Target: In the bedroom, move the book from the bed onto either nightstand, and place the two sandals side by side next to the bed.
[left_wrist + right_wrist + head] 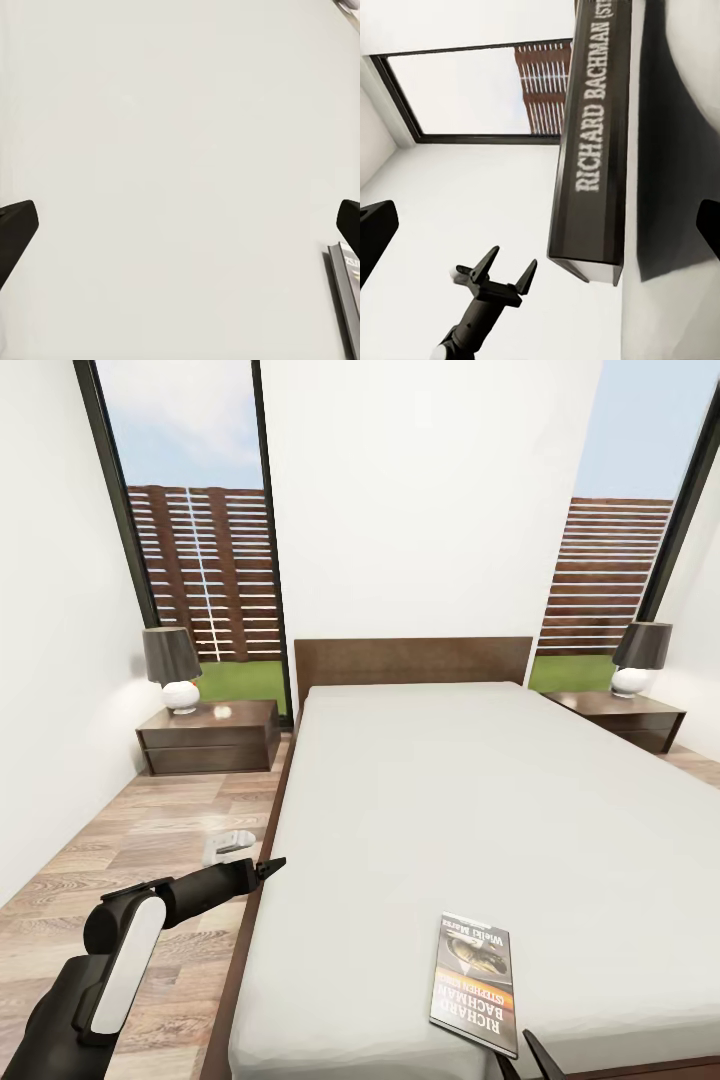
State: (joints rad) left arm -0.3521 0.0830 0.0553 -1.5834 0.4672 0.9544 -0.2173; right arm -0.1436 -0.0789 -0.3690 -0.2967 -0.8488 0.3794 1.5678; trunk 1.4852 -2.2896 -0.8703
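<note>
The book (476, 982) lies flat on the white mattress of the bed (420, 800), near its foot end. Its spine (596, 150) reads RICHARD BACHMAN in the right wrist view. My right gripper (522, 1062) is open just short of the book, its tips at the bottom of the head view. Over the bed's left edge hovers my left gripper (270, 869), also open; its fingers (487, 264) are spread apart. A pale sandal (228, 847) rests on the floor left of the bed, beside that gripper. The other sandal is out of view.
A dark wooden nightstand (208, 738) stands left of the headboard with a lamp (172, 665). A second nightstand (622, 718) with a lamp (640, 655) stands on the right. A wood-plank floor strip (130, 830) runs along the left wall.
</note>
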